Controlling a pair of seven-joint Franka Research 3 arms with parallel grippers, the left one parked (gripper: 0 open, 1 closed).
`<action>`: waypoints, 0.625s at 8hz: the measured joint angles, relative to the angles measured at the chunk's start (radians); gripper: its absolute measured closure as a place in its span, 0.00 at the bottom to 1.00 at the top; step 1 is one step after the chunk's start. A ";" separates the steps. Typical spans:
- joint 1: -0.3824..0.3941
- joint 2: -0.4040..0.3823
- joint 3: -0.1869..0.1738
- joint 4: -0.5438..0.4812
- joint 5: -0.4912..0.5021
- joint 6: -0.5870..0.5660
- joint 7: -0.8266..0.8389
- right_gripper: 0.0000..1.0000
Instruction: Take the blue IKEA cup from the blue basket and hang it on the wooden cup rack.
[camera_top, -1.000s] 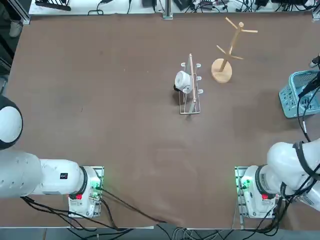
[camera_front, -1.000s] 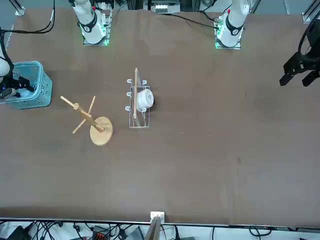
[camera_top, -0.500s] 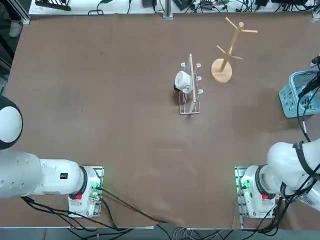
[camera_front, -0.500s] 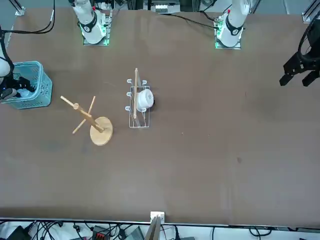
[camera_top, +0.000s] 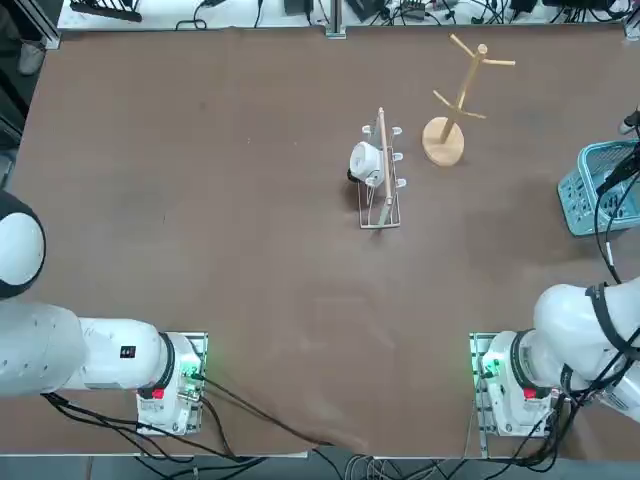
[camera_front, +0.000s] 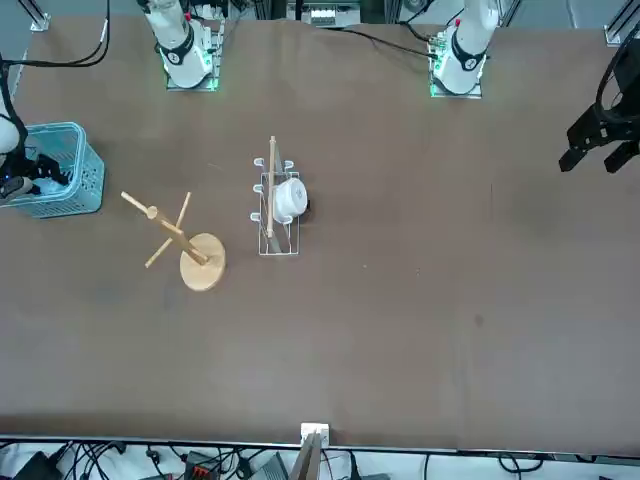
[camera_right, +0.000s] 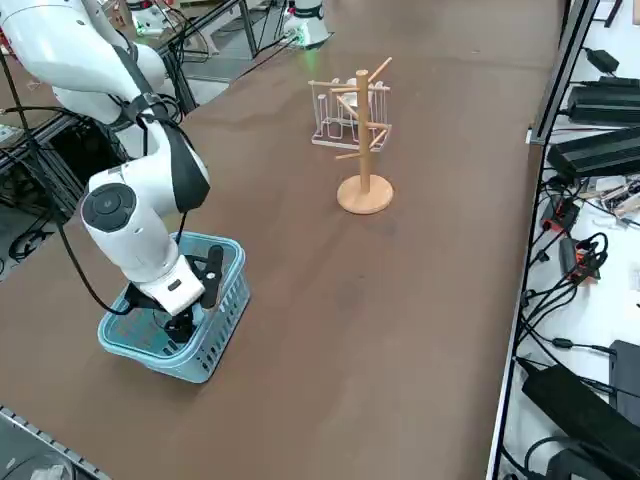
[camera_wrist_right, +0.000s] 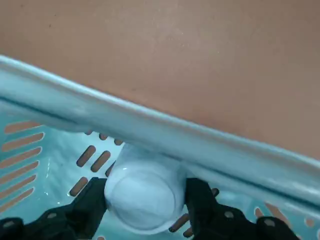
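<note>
The blue IKEA cup (camera_wrist_right: 143, 200) is a pale, plain sky blue, and the black claw (camera_wrist_right: 145, 210) frames it. The blue basket (camera_right: 222, 306) is light turquoise with slatted sides (brown shows through the slots). The desk (camera_top: 230, 200) is plain dull brown. The wooden cup rack (camera_top: 456, 98) is light, unpainted wood. A white cup (camera_top: 364, 161) hangs on a silvery wire rack (camera_top: 381, 190).

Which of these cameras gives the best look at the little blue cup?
The right wrist view: the blue cup shows at the bottom of it, lying in the basket with a finger of the right gripper on each side. In the right side view the gripper hides it. The top and front views show only the basket at the edge.
</note>
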 joint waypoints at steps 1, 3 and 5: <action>0.000 0.000 0.001 0.001 0.000 0.000 -0.001 0.13; 0.001 -0.001 0.002 0.003 0.000 0.000 -0.001 0.13; 0.002 -0.002 0.004 0.008 0.000 -0.001 -0.001 0.13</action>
